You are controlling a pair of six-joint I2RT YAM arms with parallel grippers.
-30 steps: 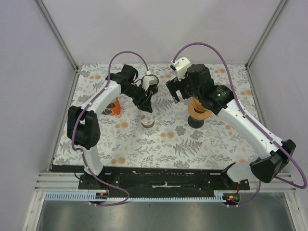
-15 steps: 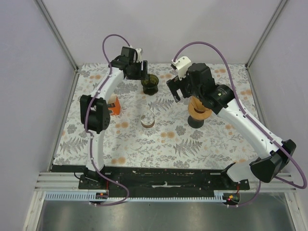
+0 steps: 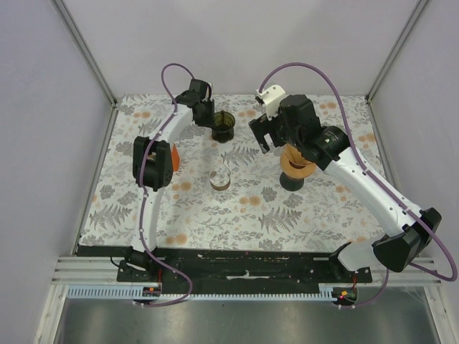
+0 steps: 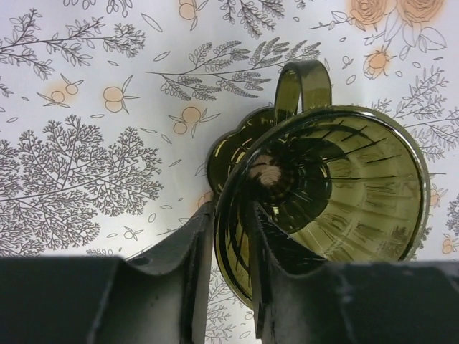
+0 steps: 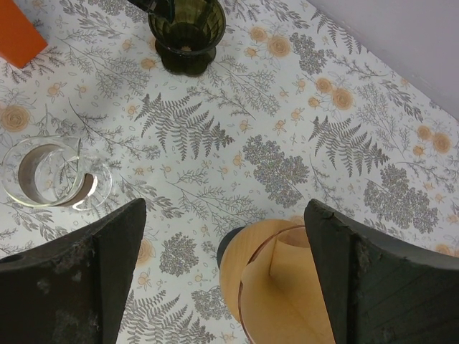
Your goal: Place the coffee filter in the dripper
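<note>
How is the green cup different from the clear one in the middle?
The green dripper is dark and ribbed with a handle; the clear glass looks smooth. The left gripper pinches the dripper's rim; nothing touches the clear glass. Both are see-through and open on top.

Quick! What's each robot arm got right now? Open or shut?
Left end effector: shut on the rim of the green dripper.
Right end effector: open, holding nothing, above the coffee filter.

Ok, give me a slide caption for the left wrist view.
Left gripper, jaws pinching the rim of the empty green glass dripper on the floral tablecloth.
</note>
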